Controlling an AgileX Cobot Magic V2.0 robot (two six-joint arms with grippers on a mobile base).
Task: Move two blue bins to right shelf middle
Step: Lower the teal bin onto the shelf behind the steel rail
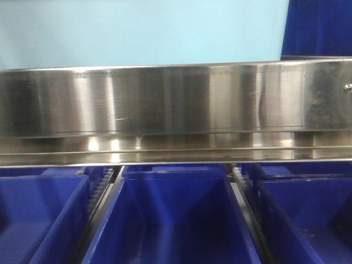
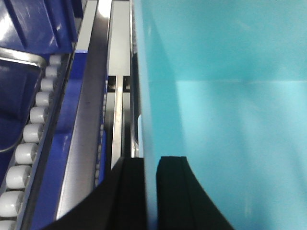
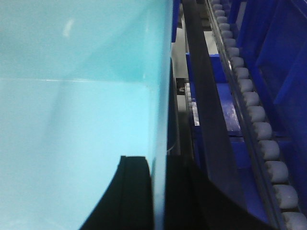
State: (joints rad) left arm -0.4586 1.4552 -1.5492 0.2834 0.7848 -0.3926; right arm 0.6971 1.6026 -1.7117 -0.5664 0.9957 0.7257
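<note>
You hold the pale blue bin [image 1: 143, 33] above the steel shelf rail [image 1: 165, 99], left end effector [image 2: 150, 191] and right end effector [image 3: 158, 191] each clamping a side wall; hazard: uneven arm travel could twist it loose.

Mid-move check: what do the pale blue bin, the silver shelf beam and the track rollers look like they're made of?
The pale blue bin is most likely plastic: smooth, slightly glossy, even colour with soft highlights. The shelf beam is metal, probably brushed stainless steel, given its streaky reflections and fine scratches. The rollers look like matte pale grey plastic, though that is less certain.
</note>
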